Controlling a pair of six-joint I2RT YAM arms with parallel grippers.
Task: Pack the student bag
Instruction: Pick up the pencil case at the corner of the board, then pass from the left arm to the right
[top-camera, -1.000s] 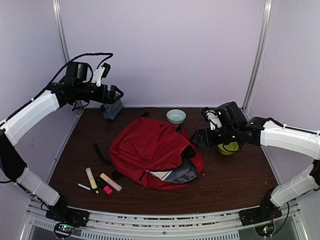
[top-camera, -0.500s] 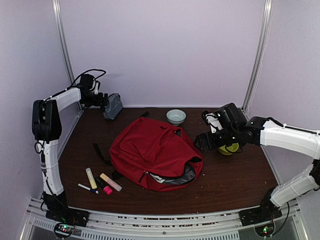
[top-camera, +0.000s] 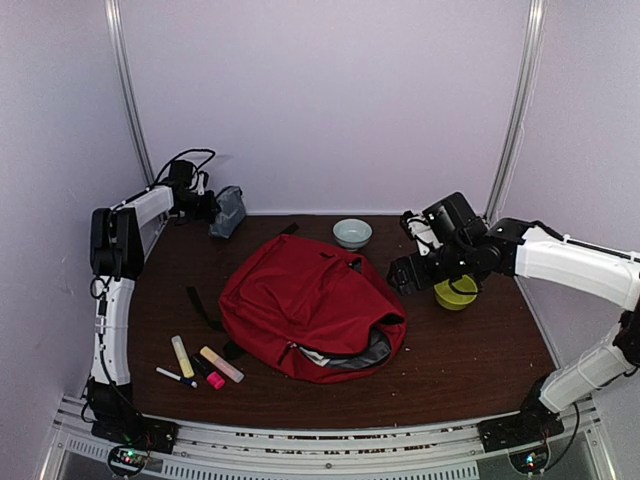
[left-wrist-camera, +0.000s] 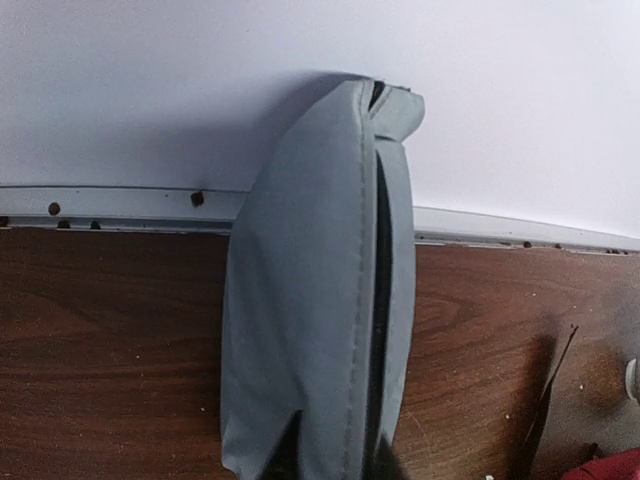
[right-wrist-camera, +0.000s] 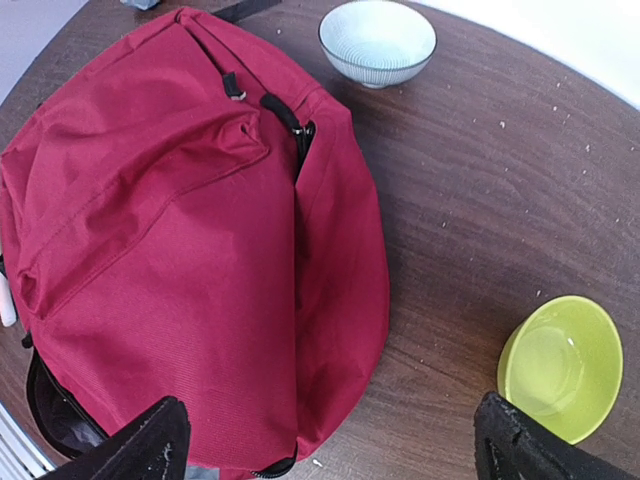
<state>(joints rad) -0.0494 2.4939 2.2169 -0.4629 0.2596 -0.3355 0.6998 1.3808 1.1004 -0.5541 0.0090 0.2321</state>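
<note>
Near left on the table (top-camera: 470, 360): loose highlighters (top-camera: 221, 364) and a pen (top-camera: 175, 376), not packed.

The student bag (top-camera: 300, 300) lies flat at table centre, its grey-lined mouth (top-camera: 352, 350) gaping toward the near right edge.

The right gripper (right-wrist-camera: 328, 425) hovers over the bag's right flank, fingers spread wide and empty, with the lime bowl (right-wrist-camera: 558, 365) just beside it and the pale bowl (right-wrist-camera: 378, 42) beyond.

Far back left, the left gripper (top-camera: 203, 205) appears to pinch the near end of the grey pouch (left-wrist-camera: 320, 300), which is upright against the wall.

Judgement: the pouch goes in next. The right claw should drop to the mouth's upper lip, pinch the fabric only and lift. The left arm should carry the pouch high over the bag and feed it in end-first.
</note>
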